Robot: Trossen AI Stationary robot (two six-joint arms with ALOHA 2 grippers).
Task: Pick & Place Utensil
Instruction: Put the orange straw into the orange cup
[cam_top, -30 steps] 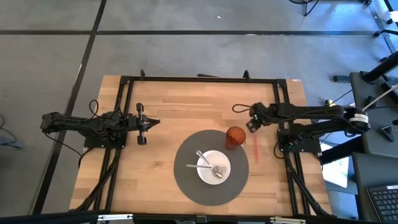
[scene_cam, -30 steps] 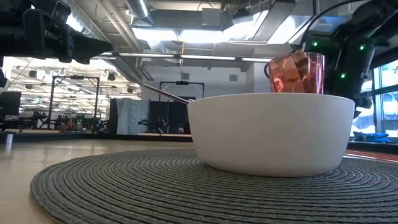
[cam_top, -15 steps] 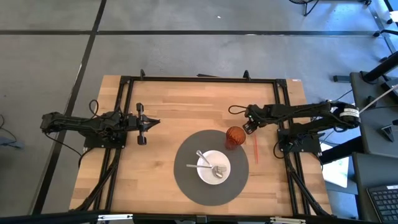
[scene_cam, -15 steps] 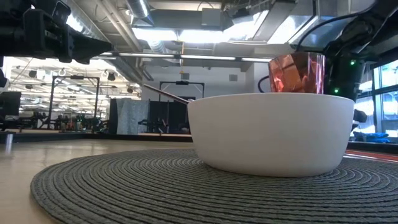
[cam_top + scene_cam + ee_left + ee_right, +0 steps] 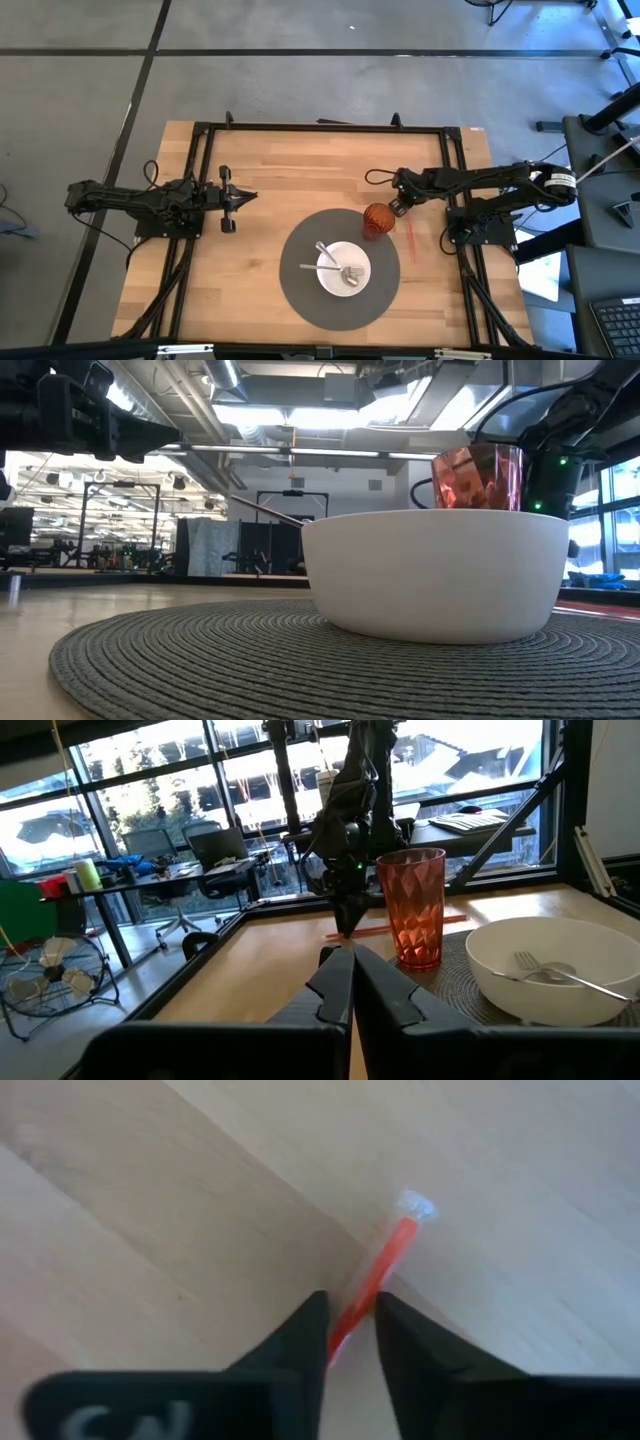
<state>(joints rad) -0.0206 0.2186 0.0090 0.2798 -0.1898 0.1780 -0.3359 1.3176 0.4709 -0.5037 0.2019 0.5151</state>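
The red straw (image 5: 410,240) lies flat on the bare wood of the worktop (image 5: 300,170), just off the right rim of the round grey placemat (image 5: 300,290) and nearer the worktop's right edge than its middle. Its long axis runs roughly from the far edge toward the near edge, with one end beside the red faceted tumbler (image 5: 377,221). That end has a pale tip, seen in the right wrist view.

The right claw (image 5: 396,208) is down at this far end, its two dark fingers (image 5: 300,1335) narrowly spread with the straw (image 5: 375,1285) running between them — straddling it, not yet clearly pinching. Taking it by one end is probably meant to let the straw swing upright for the tumbler, though that is a judgement.

The tumbler stands upright on the placemat's far-right rim, close to the claw — little room to lift without a nudge. A white bowl (image 5: 344,268) at the mat's centre holds a fork (image 5: 327,254) and a spoon (image 5: 345,270).

The left claw (image 5: 240,197) waits near the worktop's left edge, fingers pressed together.
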